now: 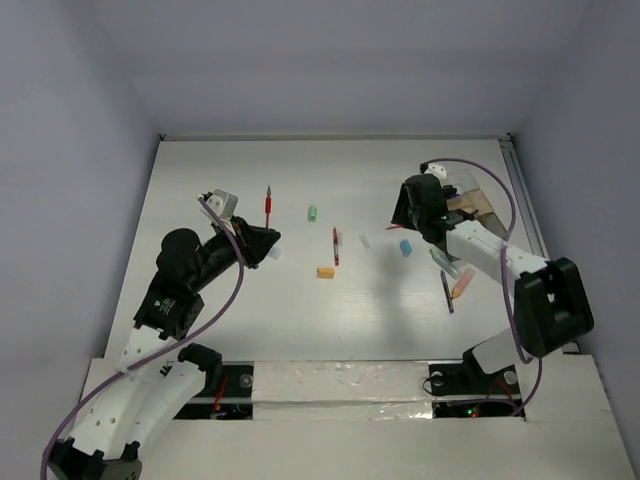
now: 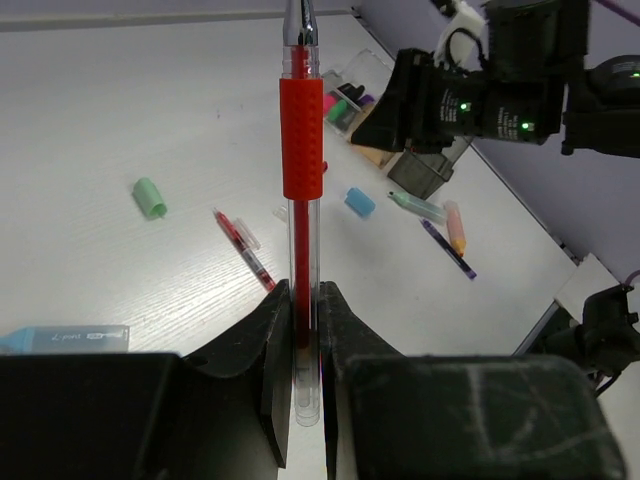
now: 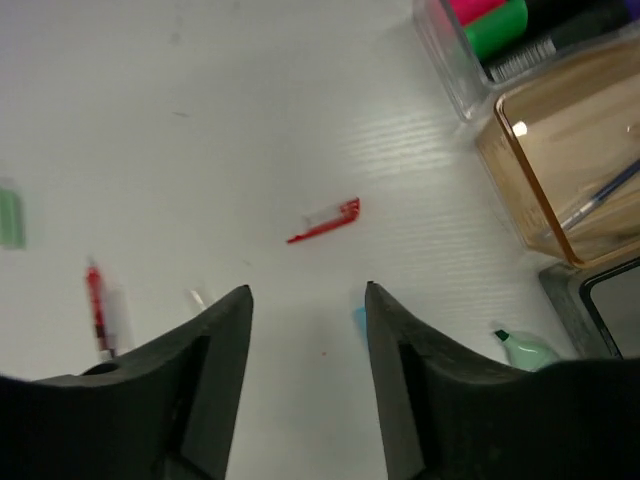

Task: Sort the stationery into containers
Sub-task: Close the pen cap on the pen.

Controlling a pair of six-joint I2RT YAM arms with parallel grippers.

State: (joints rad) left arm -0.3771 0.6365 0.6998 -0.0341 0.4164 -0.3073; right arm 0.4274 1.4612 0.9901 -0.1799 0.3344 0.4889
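Observation:
My left gripper (image 1: 270, 241) (image 2: 305, 292) is shut on the clear end of a red pen (image 2: 301, 140), which sticks up out of the jaws (image 1: 267, 206). My right gripper (image 1: 402, 222) (image 3: 308, 292) is open and empty, above the table near a blue highlighter cap. The clear compartment box (image 1: 478, 205) (image 3: 545, 215) stands at the right, with pink and green highlighters (image 3: 492, 20) in one part and a blue pen (image 3: 603, 196) in the tan part. On the table lie a second red pen (image 1: 335, 246) (image 2: 243, 247), a green highlighter cap and an orange highlighter cap.
A mint highlighter (image 1: 440, 258) (image 2: 418, 207), an orange highlighter (image 1: 462, 283) (image 2: 456, 228) and a dark purple pen (image 1: 447, 293) (image 2: 449, 250) lie under the right forearm. A red pen clip (image 3: 326, 220) lies ahead of the right fingers. A light blue labelled highlighter (image 2: 66, 338) lies beside the left fingers.

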